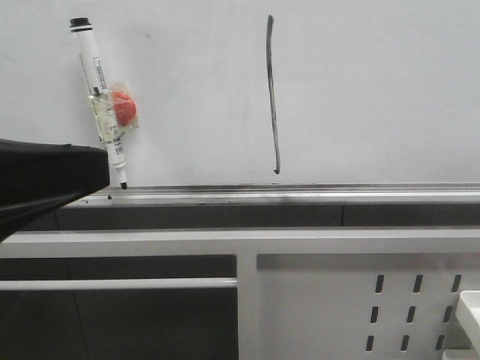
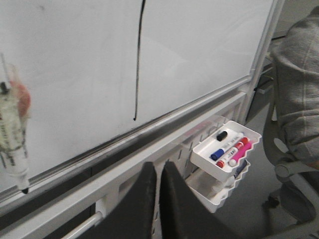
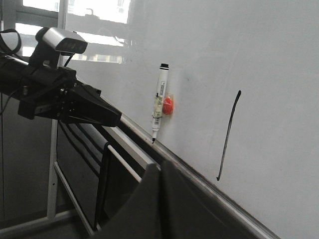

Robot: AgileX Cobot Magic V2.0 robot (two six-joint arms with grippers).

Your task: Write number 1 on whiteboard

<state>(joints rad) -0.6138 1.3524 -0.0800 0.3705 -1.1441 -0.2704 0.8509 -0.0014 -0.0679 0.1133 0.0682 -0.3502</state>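
Both arms' jaws are pressed together with nothing between them: the left gripper (image 2: 158, 199) shows its two dark fingers (image 2: 139, 204) meeting along a thin seam, and the right gripper (image 3: 160, 199) looks the same in its own wrist view.

Taking the whiteboard (image 1: 375, 90) as the landmark and going left to right in the front view: the left arm (image 1: 45, 180) reaches in as a dark wedge at the board's lower left, level with the silver tray rail (image 1: 300, 193). Just beside it, a white marker pen (image 1: 101, 112) with a black cap leans against the board face, tip down on the rail, with a red blob (image 1: 124, 107) stuck at its middle. The pen is apart from the left arm's jaws.

Near the board's centre stands the number 1 (image 1: 273, 97), a thin, nearly vertical black stroke ending just above the rail.

Below the rail runs the white perforated frame panel (image 1: 412, 307). Past the board's right end, the left wrist view shows a white tray (image 2: 227, 149) holding several markers, and a seated person (image 2: 299, 89) in grey.
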